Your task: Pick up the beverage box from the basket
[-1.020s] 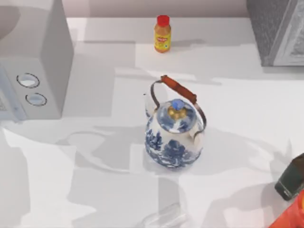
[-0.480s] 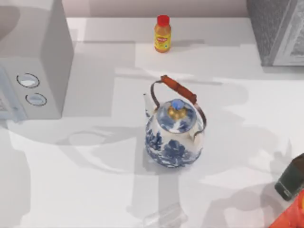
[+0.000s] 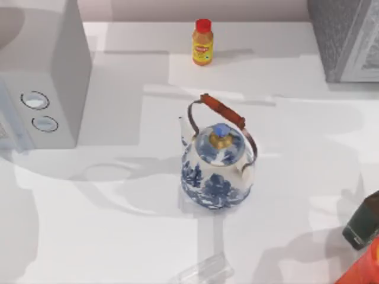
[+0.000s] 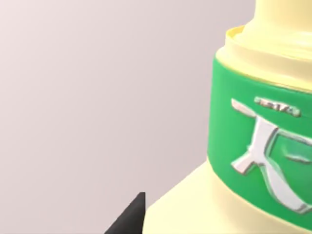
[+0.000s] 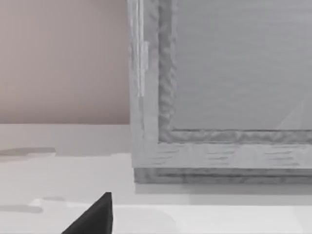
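The white surface carries, at its left side, a large grey appliance with two round dials, and at its far right corner a grey cabinet with a framed front, which the right wrist view faces. A blue-and-white teapot with a brown hoop handle stands upright near the middle, apart from everything else. An orange bottle with a red cap stands upright at the far edge, well apart from the teapot; it is not the task's item. The beverage box, pale yellow with a green label band, sits very close to the left wrist camera, just beside the dark tip of the left tool, with plain wall behind it and no basket around it. Whether the left tool is closed on the box cannot be told. A dark object is at the near right edge of the surface, and the right tool's state cannot be told either. A red-orange shape below the dark object is possibly the basket, though too little of it is visible to confirm. Assessment: the box appears already out of the basket and raised, so the pick is judged largely done; what remains is confirming a secure hold.
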Available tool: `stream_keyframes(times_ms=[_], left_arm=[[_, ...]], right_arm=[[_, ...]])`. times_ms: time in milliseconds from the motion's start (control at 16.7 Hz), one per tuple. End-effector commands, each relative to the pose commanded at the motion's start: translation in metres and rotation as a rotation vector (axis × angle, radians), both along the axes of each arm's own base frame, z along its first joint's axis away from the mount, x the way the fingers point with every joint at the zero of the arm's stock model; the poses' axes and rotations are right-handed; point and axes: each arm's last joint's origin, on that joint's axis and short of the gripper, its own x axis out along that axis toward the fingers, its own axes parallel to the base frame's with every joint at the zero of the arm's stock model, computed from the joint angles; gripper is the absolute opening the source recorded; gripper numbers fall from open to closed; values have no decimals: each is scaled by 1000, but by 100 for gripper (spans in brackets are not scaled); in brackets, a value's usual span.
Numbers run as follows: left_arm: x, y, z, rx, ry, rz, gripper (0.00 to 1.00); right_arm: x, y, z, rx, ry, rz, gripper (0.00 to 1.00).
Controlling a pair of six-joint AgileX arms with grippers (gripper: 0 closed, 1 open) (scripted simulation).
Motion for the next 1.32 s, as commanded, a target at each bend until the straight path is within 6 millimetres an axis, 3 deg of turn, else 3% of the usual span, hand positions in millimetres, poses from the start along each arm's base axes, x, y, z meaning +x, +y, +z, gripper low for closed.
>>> stream_keyframes(times_ms=[480,660,840,1080,1320], left_arm=[[-10,-7,-5,-8,14,4,0],[-37,-28,-11,-12,15,4,0],[-79,-54,-27,-10,5,4,0],[-144,-88,-78,-10,6,5,0],[-197,-109,-158,-11,15,6,0]], right_arm=[[0,0,0,0,0,0,100],[0,0,0,0,0,0,100],[0,0,0,0,0,0,100],[0,0,0,0,0,0,100],[0,0,0,0,0,0,100]])
